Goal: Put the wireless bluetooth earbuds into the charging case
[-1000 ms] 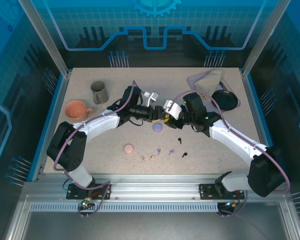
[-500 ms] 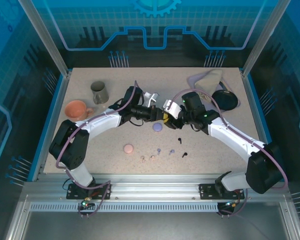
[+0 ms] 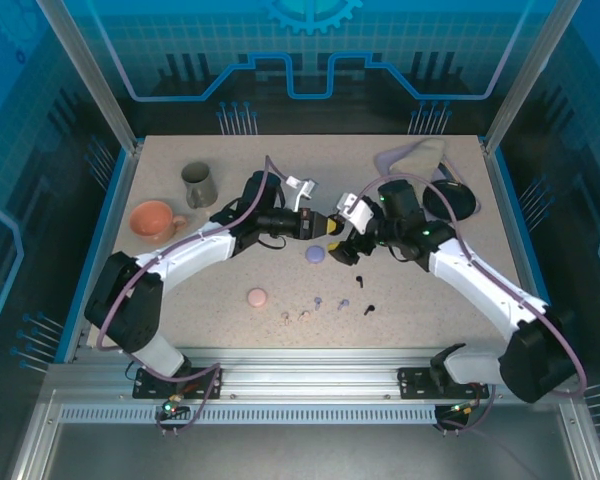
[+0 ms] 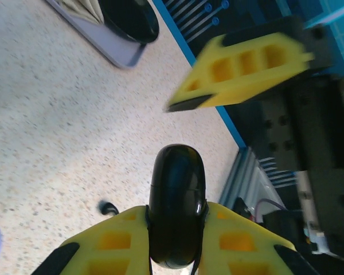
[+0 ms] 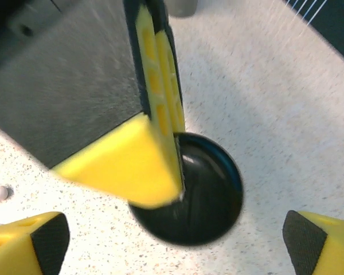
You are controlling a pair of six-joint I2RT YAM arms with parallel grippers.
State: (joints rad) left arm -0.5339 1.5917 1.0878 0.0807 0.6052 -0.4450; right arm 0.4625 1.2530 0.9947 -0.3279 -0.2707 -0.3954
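Left claw [image 4: 175, 232] is now clamping the glossy black round charging case [image 4: 176, 197] at mid-frame, while right claw [image 5: 175, 243] is springing wide, handing it over. The tiny stemmed earbuds [image 3: 343, 302] are lying on the speckled table [image 3: 180, 290], lower centre, not yet inserted.

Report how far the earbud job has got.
Done: nothing yet. The black earbuds, lavender earbuds and beige earbuds all lie loose on the table.
In hand: the left fingers are shut on the black case, held edge-on above the table; the right fingers stand open beside it.
Left: all six buds, with the lavender case and pink case untouched.
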